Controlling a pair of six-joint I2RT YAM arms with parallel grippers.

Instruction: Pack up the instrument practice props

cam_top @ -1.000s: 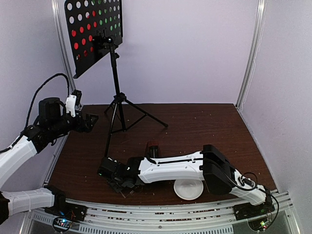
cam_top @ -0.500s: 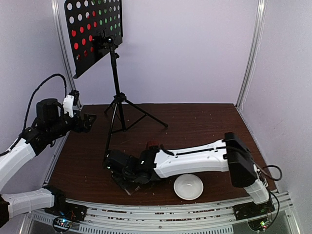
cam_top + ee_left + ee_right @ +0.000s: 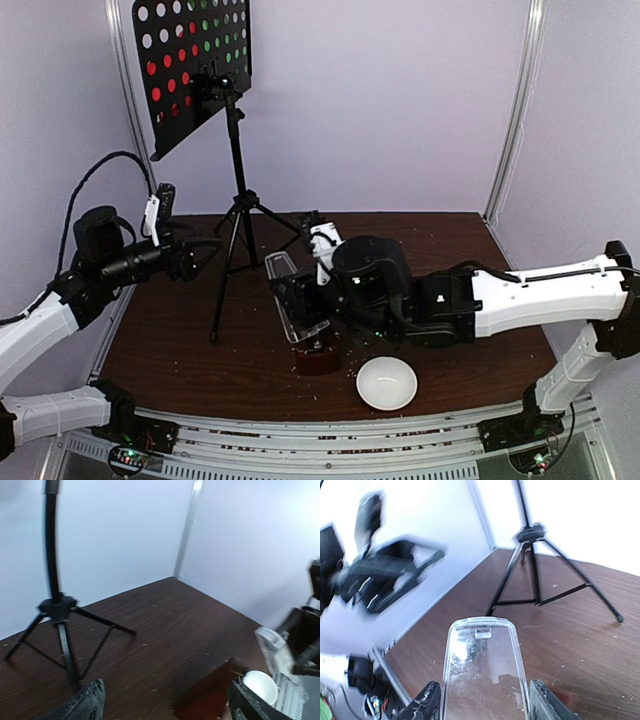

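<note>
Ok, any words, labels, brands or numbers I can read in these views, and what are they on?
No readable text in any view.
music stand: only red and green colour showing through its holes, no print visible.
clear cover: scuffed, no lettering.
bowl: plain white.
metronome: too dark and small to tell.

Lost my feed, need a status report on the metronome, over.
Right claw shut on clear cover, held above the table. Left claw open, empty, by music stand. Metronome base on table, white bowl beside it.
</note>
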